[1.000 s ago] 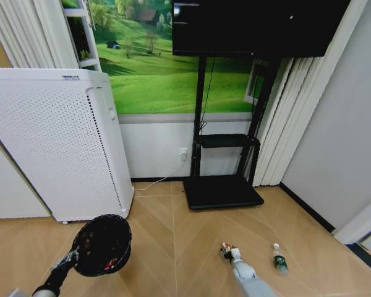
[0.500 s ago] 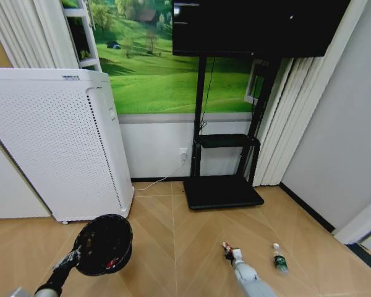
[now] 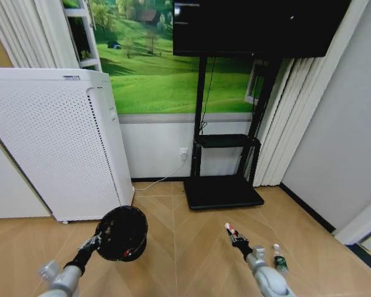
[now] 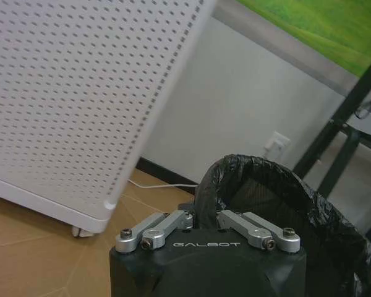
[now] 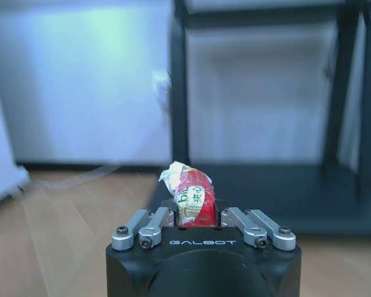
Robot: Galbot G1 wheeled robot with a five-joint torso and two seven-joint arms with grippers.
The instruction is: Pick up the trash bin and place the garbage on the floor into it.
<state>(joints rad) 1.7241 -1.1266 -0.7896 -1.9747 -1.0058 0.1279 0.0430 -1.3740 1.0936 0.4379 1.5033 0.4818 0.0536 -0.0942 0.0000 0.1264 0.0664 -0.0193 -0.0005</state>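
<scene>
Your right gripper [image 3: 235, 236] has its jaws pinched on a crumpled red-and-white wrapper [image 5: 191, 200], raised clear of the wooden floor [image 3: 173, 247] before the black TV stand [image 3: 222, 190]. Your left gripper [image 3: 98, 241] clamps the near rim of the trash bin [image 3: 125, 232], its jaws closed on the black liner, holding it aloft beside the white appliance [image 3: 55, 142]. The small bottle [image 3: 279, 261] lies on the floor just right of your right arm

Place: looking like a living rm / home mock-up
Signs showing: TV [image 3: 260, 25] sitting on stand [image 3: 224, 185], curtains [image 3: 284, 117] hanging, white appliance [image 3: 52, 142] standing on wood floor [image 3: 185, 247], meadow mural [image 3: 154, 68] covering wall
</scene>
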